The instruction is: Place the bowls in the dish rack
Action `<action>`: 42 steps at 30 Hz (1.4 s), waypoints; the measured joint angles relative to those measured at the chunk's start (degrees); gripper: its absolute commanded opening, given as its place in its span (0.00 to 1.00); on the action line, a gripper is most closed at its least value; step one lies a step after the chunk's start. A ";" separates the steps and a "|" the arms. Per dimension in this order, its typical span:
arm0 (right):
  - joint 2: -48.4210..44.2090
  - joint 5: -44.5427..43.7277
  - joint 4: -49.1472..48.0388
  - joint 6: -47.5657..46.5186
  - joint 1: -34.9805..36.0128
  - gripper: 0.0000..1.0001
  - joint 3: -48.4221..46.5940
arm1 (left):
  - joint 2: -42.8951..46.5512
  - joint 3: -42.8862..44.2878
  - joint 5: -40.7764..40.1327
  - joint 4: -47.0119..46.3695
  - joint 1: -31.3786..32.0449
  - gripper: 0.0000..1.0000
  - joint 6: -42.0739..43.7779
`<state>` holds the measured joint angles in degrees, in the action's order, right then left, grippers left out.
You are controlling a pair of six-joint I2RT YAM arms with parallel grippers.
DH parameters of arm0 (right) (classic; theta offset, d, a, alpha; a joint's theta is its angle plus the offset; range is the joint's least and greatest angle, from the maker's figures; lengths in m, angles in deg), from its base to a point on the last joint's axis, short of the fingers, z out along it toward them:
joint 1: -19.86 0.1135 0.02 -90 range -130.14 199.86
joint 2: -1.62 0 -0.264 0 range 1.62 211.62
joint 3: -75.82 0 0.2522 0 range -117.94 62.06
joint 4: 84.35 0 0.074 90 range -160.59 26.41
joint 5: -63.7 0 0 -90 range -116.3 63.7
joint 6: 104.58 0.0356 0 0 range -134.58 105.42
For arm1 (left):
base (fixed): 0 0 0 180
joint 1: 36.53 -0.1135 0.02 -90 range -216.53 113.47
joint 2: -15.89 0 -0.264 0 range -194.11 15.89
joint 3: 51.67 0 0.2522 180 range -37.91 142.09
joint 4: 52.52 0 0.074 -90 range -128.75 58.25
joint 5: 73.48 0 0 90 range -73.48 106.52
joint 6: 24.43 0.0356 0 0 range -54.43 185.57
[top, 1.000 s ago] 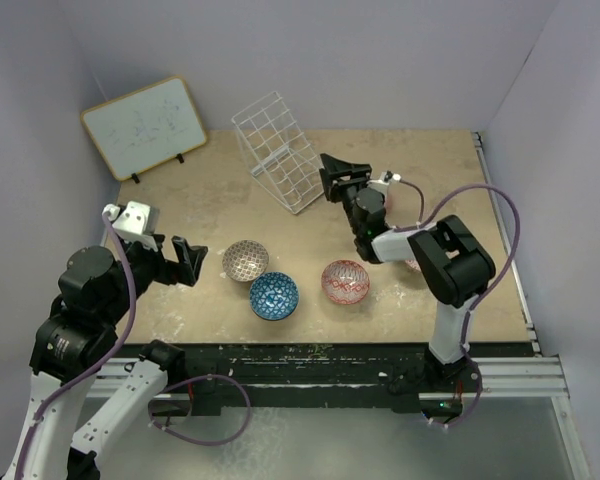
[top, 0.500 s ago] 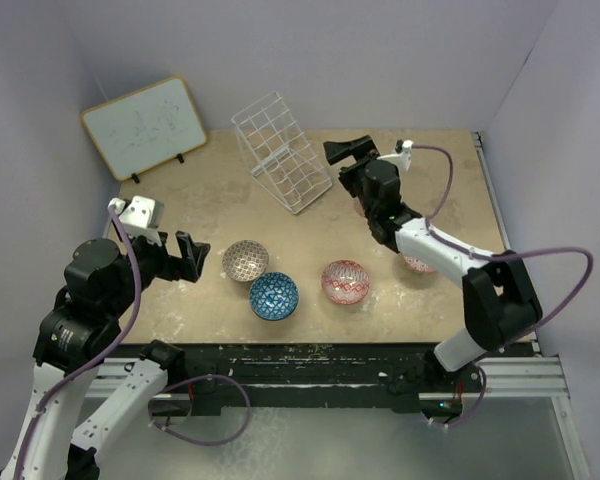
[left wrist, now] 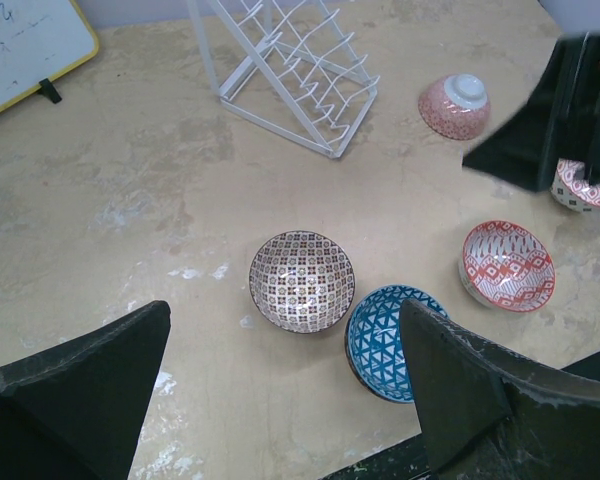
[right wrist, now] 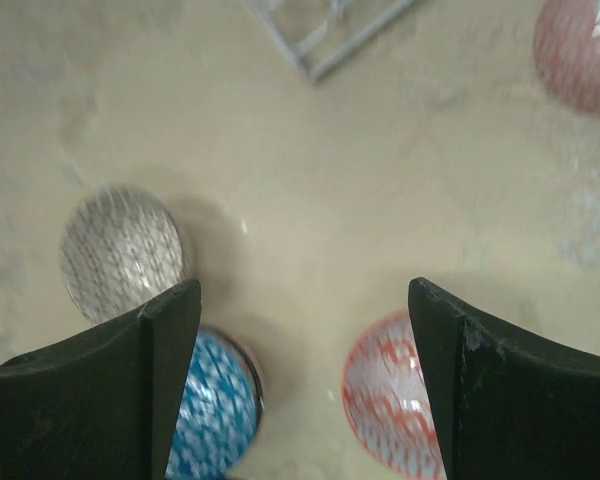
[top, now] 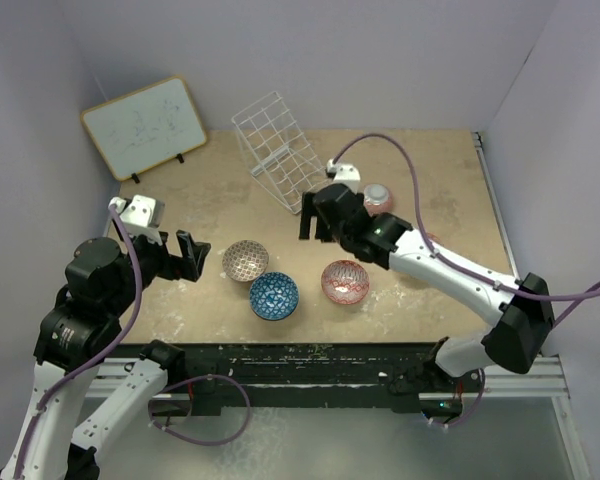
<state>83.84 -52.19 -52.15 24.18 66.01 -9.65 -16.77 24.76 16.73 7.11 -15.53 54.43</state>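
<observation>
— Arm poses?
— Left arm folded near its base, left claw (top: 190, 257) spread, holding nothing. Right arm stretched leftward, right claw (top: 312, 222) spread, hanging above the desk (top: 210, 205).
— Dish rack (top: 280, 150)?
— Rear of desk; bowls (top: 274, 296) lie in front

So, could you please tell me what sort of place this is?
Likely a robotics lab cell, not a kitchen: plain walls box in a tabletop, two robot arms sit at its edge, and a whiteboard stands near the dish rack.
</observation>
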 measured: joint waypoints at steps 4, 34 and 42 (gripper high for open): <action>-0.04 -0.37 9.60 -0.33 6.54 0.79 1.90 | 0.02 0.00 -0.13 0.00 0.00 0.99 -0.02; 12.41 -1.14 15.47 4.72 15.67 0.00 11.02 | 0.07 0.02 -1.07 0.26 0.00 0.99 0.09; 13.09 -4.83 17.68 4.98 15.52 0.00 8.63 | 0.39 0.13 -1.11 0.61 0.00 0.99 0.24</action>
<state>96.93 -57.02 -34.47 29.17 81.53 -1.01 -16.38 24.89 15.61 7.72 -15.53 54.67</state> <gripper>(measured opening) 0.026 0.990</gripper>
